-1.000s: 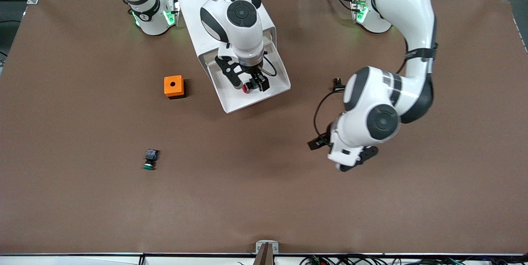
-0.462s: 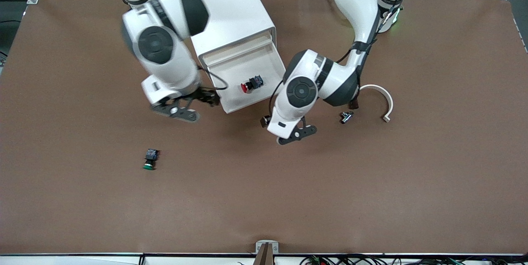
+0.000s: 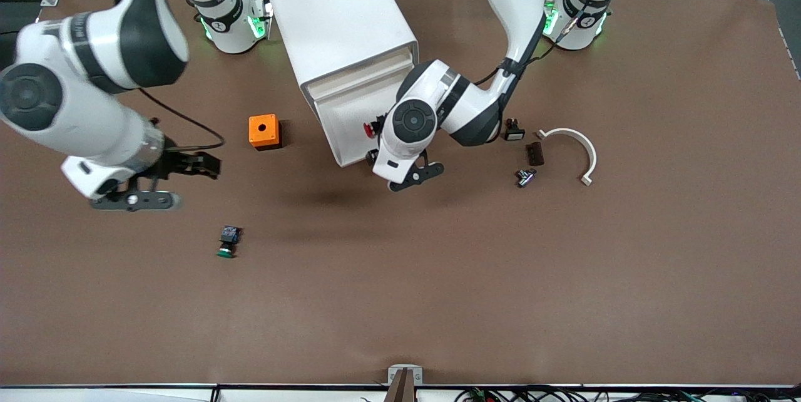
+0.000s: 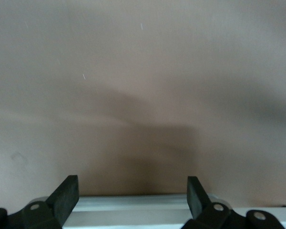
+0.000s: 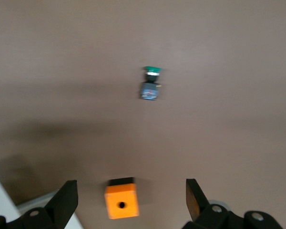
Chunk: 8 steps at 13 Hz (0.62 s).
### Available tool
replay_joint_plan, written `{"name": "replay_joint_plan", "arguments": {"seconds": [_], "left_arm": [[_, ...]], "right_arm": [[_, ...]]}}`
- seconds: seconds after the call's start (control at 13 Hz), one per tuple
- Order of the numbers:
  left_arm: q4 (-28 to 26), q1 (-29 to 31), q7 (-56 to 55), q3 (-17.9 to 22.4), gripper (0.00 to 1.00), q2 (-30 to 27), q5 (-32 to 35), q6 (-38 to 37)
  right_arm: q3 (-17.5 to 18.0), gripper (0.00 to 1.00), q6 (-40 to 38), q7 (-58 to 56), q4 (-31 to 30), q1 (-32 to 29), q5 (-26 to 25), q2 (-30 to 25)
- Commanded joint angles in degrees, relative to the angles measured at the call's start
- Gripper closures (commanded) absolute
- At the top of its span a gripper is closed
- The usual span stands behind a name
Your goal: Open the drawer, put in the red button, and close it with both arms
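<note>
The white cabinet (image 3: 341, 20) has its lowest drawer (image 3: 341, 133) pulled out. The red button (image 3: 370, 129) lies in the drawer, partly hidden by the left arm's wrist. My left gripper (image 3: 413, 176) is open and empty, low at the drawer's front edge. In the left wrist view its open fingers (image 4: 132, 186) straddle the drawer's white rim (image 4: 133, 205). My right gripper (image 3: 134, 200) is open and empty over bare table, toward the right arm's end. In the right wrist view it (image 5: 129, 188) hangs open, and a white cabinet corner (image 5: 0, 202) shows.
An orange box with a hole (image 3: 263, 131) (image 5: 121, 202) sits beside the drawer. A green-capped switch (image 3: 226, 242) (image 5: 150, 85) lies nearer the front camera. Toward the left arm's end lie a small black part (image 3: 514, 131), a dark block (image 3: 534, 153), a metal fitting (image 3: 524, 176) and a white curved piece (image 3: 591, 150).
My right gripper let go of the red button in the drawer and swung away toward the right arm's end. My left arm came across to the drawer's front edge.
</note>
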Motion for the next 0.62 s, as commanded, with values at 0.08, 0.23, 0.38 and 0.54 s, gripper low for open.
{"name": "replay_joint_plan", "arguments": {"seconds": [0.08,0.23,0.38,0.54], "left_arm": [[-2.29,0.03,-5.41,-5.44,0.0,-0.58,0.48,0.25],[-3.0,0.03,-9.27,-8.08,0.0,-0.49,0.48,0.25],[-3.0,0.03,-11.22,-10.19,0.0,0.12,0.39,0.33],[-3.0,-0.06,-13.32,-11.78,0.0,0.21,0.39,0.33]], "right_arm": [[1.14,0.0,-1.59,-7.04,-0.17,-6.18,-1.09,-2.25],[0.97,0.0,-2.56,-11.7,0.62,-9.08,-1.35,-2.34],[1.14,0.0,-3.7,-14.44,2.55,-12.51,-1.27,-2.25],[1.23,0.0,-4.85,-13.83,2.73,-13.84,-1.18,-2.16]]}}
